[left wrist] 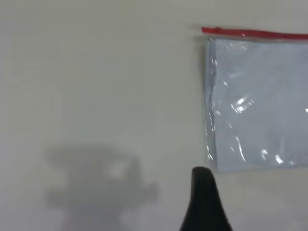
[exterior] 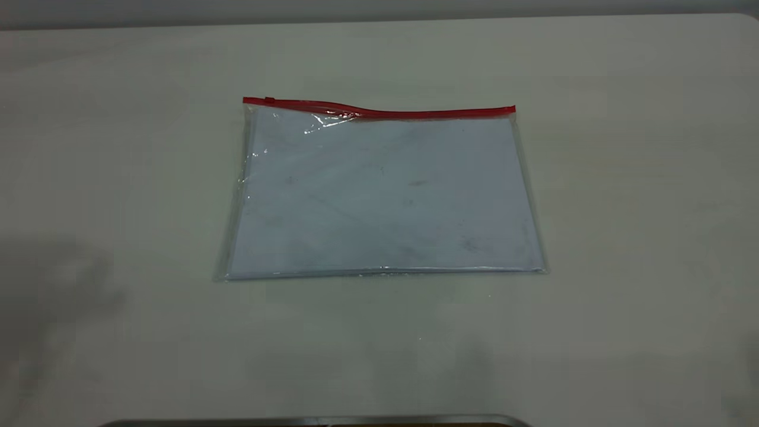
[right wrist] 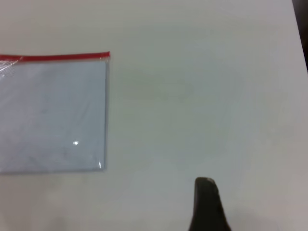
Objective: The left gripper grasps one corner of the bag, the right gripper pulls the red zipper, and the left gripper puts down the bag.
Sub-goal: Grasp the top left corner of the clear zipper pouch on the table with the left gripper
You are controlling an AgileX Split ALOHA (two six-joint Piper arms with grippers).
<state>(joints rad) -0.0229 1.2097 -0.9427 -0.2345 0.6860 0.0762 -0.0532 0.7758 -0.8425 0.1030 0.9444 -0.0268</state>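
Note:
The bag (exterior: 382, 193) lies flat on the white table, white paper showing through it. The red zipper (exterior: 379, 111) runs along its far edge, with the small slider tab (exterior: 269, 100) near the left end. The far left corner of the bag (exterior: 246, 102) rests on the table. Neither gripper shows in the exterior view. My left gripper (left wrist: 204, 202) shows only as a black wedge, close to the bag's (left wrist: 260, 101) near left corner. My right gripper (right wrist: 207, 207) shows as a black wedge over bare table, well to the right of the bag (right wrist: 53, 115).
A dark metal edge (exterior: 314, 421) runs along the table's front. The table's far edge (exterior: 379, 18) meets a grey wall. A dark strip past the table's side edge (right wrist: 302, 29) shows in the right wrist view. An arm's shadow (exterior: 53, 290) lies at the front left.

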